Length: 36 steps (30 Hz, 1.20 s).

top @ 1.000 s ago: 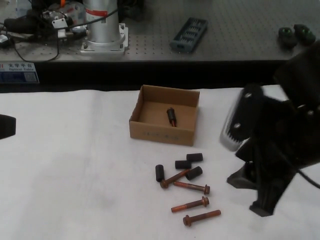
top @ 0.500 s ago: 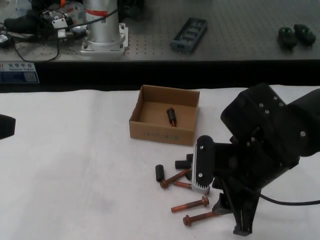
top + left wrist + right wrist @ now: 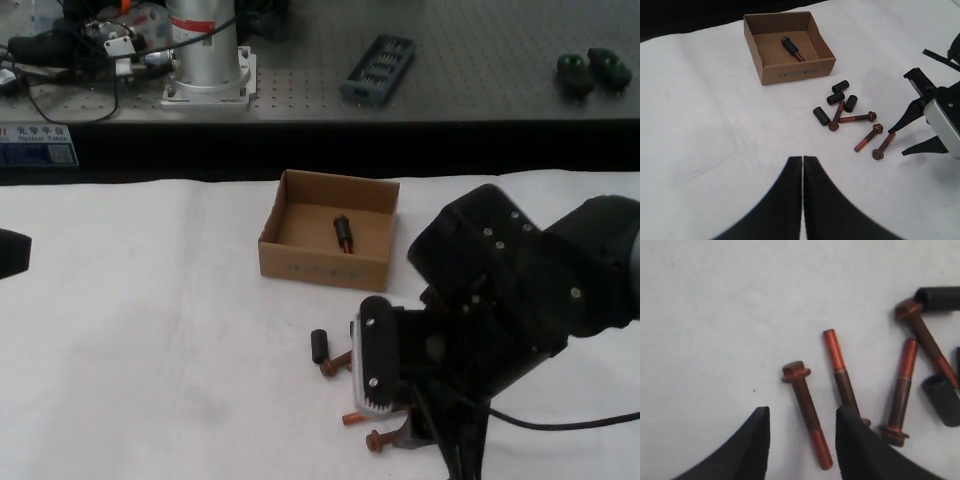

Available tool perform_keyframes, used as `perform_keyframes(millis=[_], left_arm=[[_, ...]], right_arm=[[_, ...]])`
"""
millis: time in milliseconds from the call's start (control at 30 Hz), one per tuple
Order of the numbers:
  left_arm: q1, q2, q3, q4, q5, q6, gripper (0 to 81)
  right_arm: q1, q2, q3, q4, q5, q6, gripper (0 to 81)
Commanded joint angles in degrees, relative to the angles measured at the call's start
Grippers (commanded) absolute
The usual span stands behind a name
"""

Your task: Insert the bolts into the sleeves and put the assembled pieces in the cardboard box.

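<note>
My right pincer (image 3: 802,412) hangs wide open and empty right above one bolt (image 3: 799,385) on the white cloth (image 3: 715,315) so I can pinch it, with the sleeves (image 3: 840,86) close by and the cardboard box (image 3: 325,268) a little farther off.

bolts (image 3: 336,364) | mostly hidden behind right arm (image 3: 510,290) | high view

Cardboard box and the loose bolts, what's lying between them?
Four black sleeves lie between the cardboard box and the bolts, clear in the left wrist view.
</note>
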Motion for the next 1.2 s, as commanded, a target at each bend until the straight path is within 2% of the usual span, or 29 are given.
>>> perform_keyframes(millis=[0,567,1167], left_arm=[[-0.17,0.19,-0.02,-0.32,-0.41,0.41,0.6],[-0.17,0.19,-0.02,-0.32,-0.41,0.41,0.6],[-0.17,0.19,-0.02,-0.32,-0.41,0.41,0.6]], right_arm=[[0.55,0.18,-0.12,-0.12,-1.08,0.0,31.9],[0.44,5.97,-0.12,-3.83,-0.86,-1.92,31.9],[-3.2,7.81,-0.12,-4.39,-1.02,-3.0,31.9]])
